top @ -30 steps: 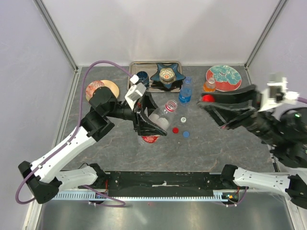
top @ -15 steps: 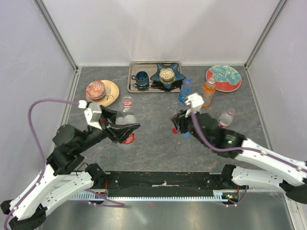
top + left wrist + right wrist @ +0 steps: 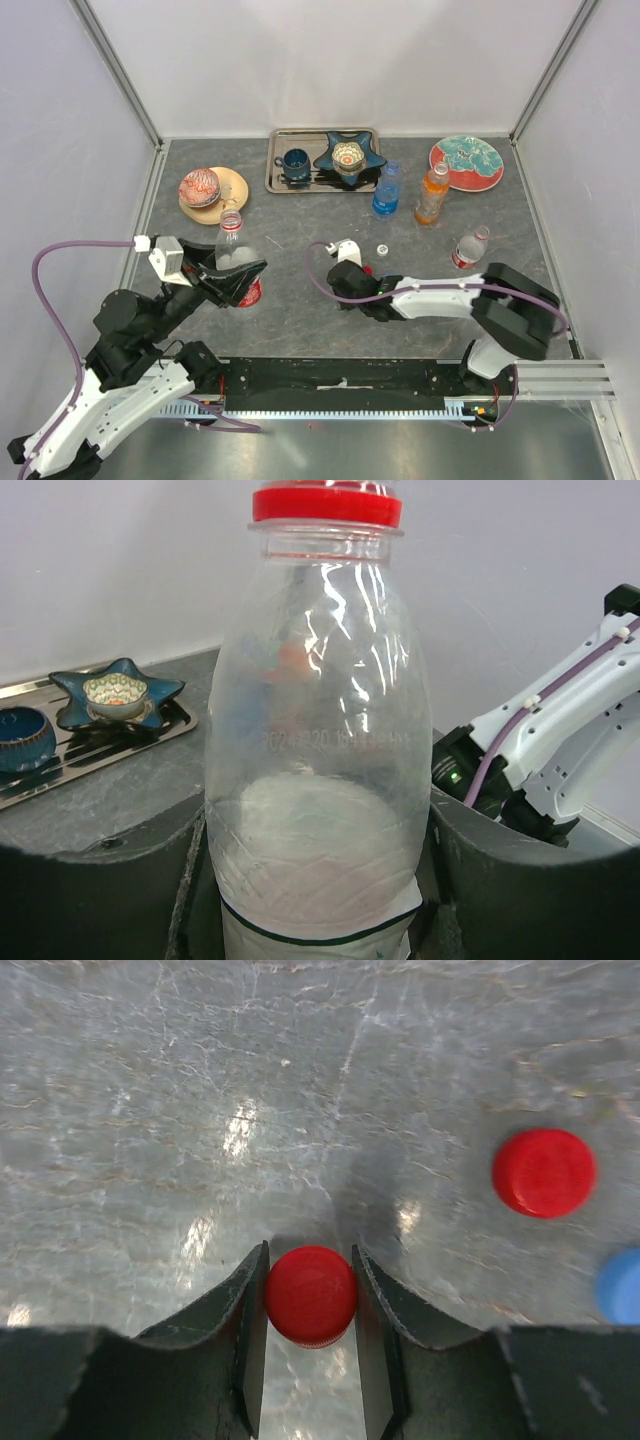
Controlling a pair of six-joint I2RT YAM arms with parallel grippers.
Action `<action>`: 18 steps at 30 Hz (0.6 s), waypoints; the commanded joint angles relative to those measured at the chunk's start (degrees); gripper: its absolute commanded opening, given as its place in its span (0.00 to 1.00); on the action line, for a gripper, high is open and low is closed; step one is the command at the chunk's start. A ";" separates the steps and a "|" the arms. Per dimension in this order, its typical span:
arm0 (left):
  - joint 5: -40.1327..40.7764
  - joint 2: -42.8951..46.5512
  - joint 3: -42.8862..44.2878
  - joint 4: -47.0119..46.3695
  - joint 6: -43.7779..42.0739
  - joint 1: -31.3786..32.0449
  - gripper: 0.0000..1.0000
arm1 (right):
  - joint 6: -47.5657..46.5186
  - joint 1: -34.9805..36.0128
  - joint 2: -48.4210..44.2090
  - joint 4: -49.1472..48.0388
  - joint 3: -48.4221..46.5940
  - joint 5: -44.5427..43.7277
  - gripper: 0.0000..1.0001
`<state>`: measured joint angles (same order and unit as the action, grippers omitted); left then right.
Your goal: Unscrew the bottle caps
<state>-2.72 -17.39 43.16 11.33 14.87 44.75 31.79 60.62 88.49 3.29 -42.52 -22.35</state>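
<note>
The left gripper is squeezing a clear bottle. The right gripper is pinching a red cap; another red cap is lying ahead on its right.

**I Work in a Robot Lab**

This place is a lab, not a home. My table has a grey top that looks like stone. Plain pale walls close it in on three sides. Shiny metal bars run up the corners, so it looks like a big box. My left arm and my right arm are bolted to a black plate at the near edge. A purple cable loops out in the open. There are kitchen things too: a metal tray, a painted plate and small bottles. They just sit out on the bare top.
</note>
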 commanded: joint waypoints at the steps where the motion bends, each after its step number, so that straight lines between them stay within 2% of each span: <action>1: 2.63 1.30 -0.62 0.27 -1.78 -0.02 0.50 | 2.48 0.11 6.25 -5.40 -4.85 1.34 0.00; 9: 2.55 1.13 -0.44 0.27 -2.66 -0.02 0.50 | 4.59 -0.24 10.30 -2.94 -7.05 -0.68 0.02; 10: 2.63 1.13 -0.44 0.27 -2.66 -0.02 0.50 | 4.94 -0.24 10.30 -1.81 -6.96 -0.59 0.06; 11: 2.55 1.13 -0.35 0.27 -2.57 -0.02 0.50 | 5.21 -0.24 10.13 -1.45 -6.44 -0.68 0.17; 13: 2.63 1.13 -0.35 0.44 -2.57 -0.02 0.50 | 5.82 -0.24 9.34 -1.27 -5.56 -0.68 0.29; 14: 2.55 1.13 -0.35 0.44 -2.57 -0.02 0.50 | 6.44 -0.24 8.90 -1.36 -4.42 -0.59 0.42; 18: 2.55 1.13 -0.53 0.88 -2.31 -0.02 0.50 | 7.23 -0.24 7.23 -1.45 -2.04 -1.20 0.59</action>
<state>-1.48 -16.27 42.57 12.40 14.41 44.75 36.93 60.60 97.06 -1.08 -47.59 -22.72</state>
